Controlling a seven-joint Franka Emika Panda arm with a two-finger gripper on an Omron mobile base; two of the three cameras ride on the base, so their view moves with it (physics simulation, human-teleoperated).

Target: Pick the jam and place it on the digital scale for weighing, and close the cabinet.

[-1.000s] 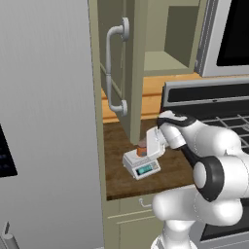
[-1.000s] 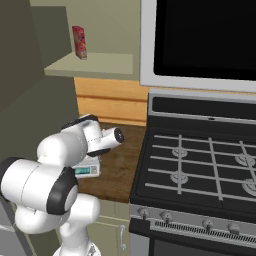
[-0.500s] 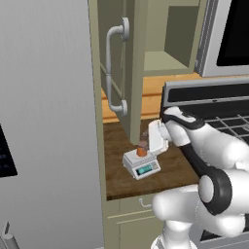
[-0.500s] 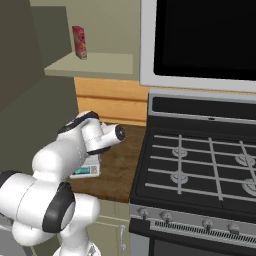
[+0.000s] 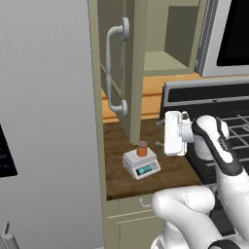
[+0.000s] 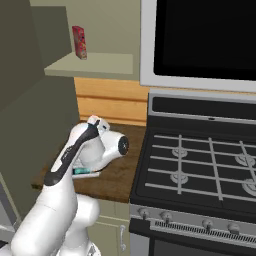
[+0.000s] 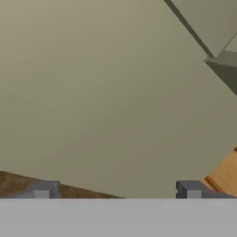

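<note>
I am in a kitchen: a black gas stove (image 6: 200,170) stands beside my wooden countertop (image 5: 146,177), under olive wall cabinets (image 5: 133,58) and a microwave (image 6: 200,40).

A dark wooden countertop (image 5: 121,182) sits beside a black gas stove (image 6: 200,175) with knobs along its front. A red carton (image 6: 79,42) stands upright on a shelf (image 6: 95,65). A grey refrigerator (image 5: 46,121) flanks the countertop.

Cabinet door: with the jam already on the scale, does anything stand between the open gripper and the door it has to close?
Nothing visible does. The gripper, jaws apart, faces the bare inner side of the cabinet door across open counter. The jam on the digital scale sits lower, off that line.
</note>
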